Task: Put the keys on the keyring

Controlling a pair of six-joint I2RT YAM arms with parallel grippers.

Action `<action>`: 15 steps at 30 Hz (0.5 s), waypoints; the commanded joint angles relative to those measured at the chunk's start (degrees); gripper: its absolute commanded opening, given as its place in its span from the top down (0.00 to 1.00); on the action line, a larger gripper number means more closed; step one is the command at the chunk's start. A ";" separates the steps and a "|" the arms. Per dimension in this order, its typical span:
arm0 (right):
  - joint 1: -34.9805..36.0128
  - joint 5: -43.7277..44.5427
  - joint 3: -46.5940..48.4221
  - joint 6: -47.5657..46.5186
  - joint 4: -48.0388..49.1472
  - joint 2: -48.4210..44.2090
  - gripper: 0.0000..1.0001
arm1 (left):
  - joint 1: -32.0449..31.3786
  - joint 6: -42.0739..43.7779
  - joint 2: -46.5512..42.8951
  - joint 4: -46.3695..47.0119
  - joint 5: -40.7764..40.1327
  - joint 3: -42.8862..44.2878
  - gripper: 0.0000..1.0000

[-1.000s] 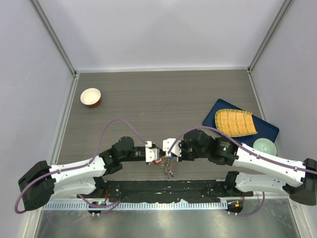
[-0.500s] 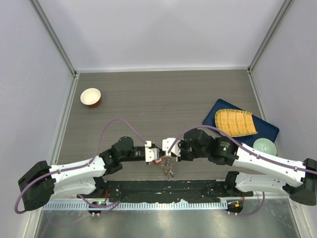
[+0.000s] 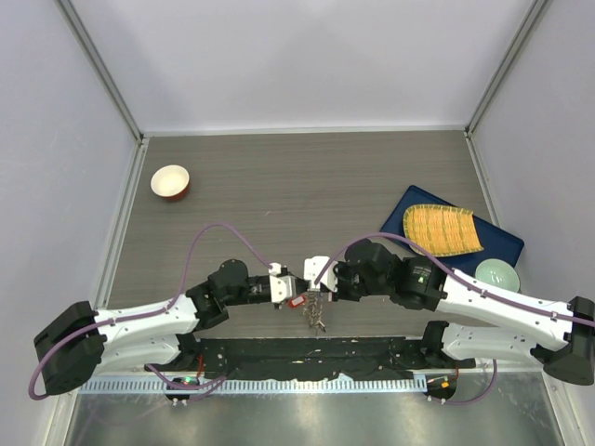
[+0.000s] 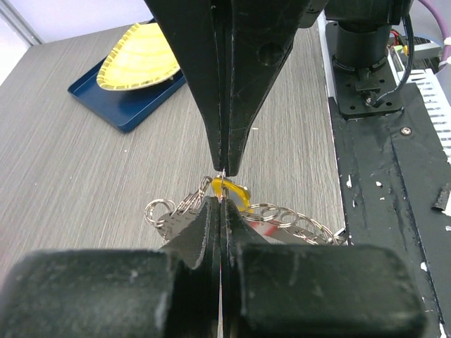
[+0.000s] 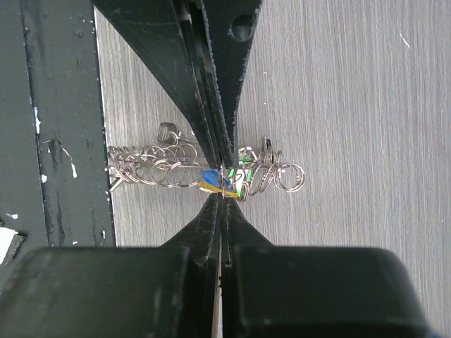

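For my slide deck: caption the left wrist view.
Left gripper and right gripper, both shut, meet tip to tip on the keys over the table.

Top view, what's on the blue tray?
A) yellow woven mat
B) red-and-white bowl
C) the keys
A: the yellow woven mat lies on the blue tray at the right, while the red-and-white bowl stands at the far left and the keys sit between the two arms near the front edge.
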 commanded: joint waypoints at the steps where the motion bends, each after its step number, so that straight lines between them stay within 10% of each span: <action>1: -0.09 0.64 -0.63 1.73 2.26 -0.61 0.99 | -0.16 -2.25 -1.77 7.61 -4.38 -2.17 1.00; 15: -0.09 2.21 -1.42 2.70 5.33 0.09 0.99 | -0.16 -8.94 2.36 24.66 -6.76 -8.77 1.00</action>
